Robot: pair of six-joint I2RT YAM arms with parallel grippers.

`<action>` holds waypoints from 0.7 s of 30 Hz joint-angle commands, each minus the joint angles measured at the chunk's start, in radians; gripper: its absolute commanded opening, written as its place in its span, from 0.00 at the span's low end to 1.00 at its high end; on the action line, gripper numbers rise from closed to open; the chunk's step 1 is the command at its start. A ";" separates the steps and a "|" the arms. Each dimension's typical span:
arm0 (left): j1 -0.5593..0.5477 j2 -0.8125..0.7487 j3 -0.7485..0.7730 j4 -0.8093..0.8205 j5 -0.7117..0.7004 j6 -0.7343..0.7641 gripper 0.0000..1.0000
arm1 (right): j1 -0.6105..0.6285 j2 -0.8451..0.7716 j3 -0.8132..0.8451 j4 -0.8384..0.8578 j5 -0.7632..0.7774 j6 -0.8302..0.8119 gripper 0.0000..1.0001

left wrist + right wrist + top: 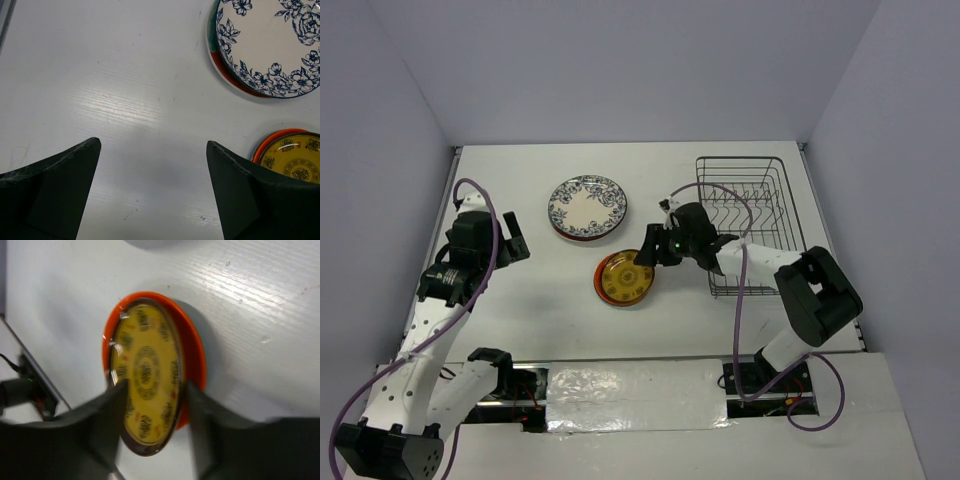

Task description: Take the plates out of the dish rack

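Right gripper (156, 387) hangs part-open over the far rim of the yellow plate (145, 360), which lies flat on the surface (250, 315). The dish rack (750, 185) stands to the right of it. Left gripper (152, 145) is spread wide, with the floral plate (270, 45) ahead to its right.

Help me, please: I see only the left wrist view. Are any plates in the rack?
Observer: In the top view no plate shows in the rack, though the right arm covers its near right corner.
Operator: Where is the right claw?
Observer: The right claw hangs over the yellow plate, fingers apart.
Operator: Is my claw near the rack?
Observer: No. The left claw is far to the left of it, and the floral plate lies between them.
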 commanded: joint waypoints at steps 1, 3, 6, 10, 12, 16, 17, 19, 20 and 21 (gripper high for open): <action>-0.004 0.004 0.031 0.024 0.007 0.002 1.00 | 0.028 -0.003 0.055 0.038 0.032 -0.021 0.67; -0.006 0.007 0.032 0.024 0.010 0.002 1.00 | 0.035 -0.014 0.064 0.017 0.042 -0.028 1.00; -0.004 0.009 0.032 0.024 0.008 0.004 1.00 | 0.040 -0.058 0.075 -0.017 0.062 -0.033 1.00; -0.004 0.006 0.031 0.022 0.007 0.002 0.99 | 0.045 -0.156 0.078 -0.049 0.099 -0.041 1.00; -0.004 0.006 0.032 0.022 0.004 0.001 1.00 | 0.048 -0.199 0.095 -0.096 0.127 -0.051 1.00; -0.004 0.003 0.032 0.019 -0.009 -0.001 1.00 | 0.100 -0.303 0.113 -0.196 0.231 -0.083 1.00; -0.004 0.001 0.032 0.016 -0.013 -0.004 0.99 | 0.113 -0.334 0.129 -0.230 0.280 -0.111 1.00; -0.004 0.000 0.037 0.012 -0.036 -0.006 1.00 | 0.155 -0.450 0.148 -0.343 0.493 -0.137 1.00; -0.004 0.000 0.037 0.010 -0.045 -0.009 1.00 | 0.163 -0.495 0.150 -0.372 0.563 -0.155 1.00; -0.004 -0.002 0.038 0.006 -0.055 -0.012 1.00 | 0.164 -0.577 0.150 -0.430 0.683 -0.160 1.00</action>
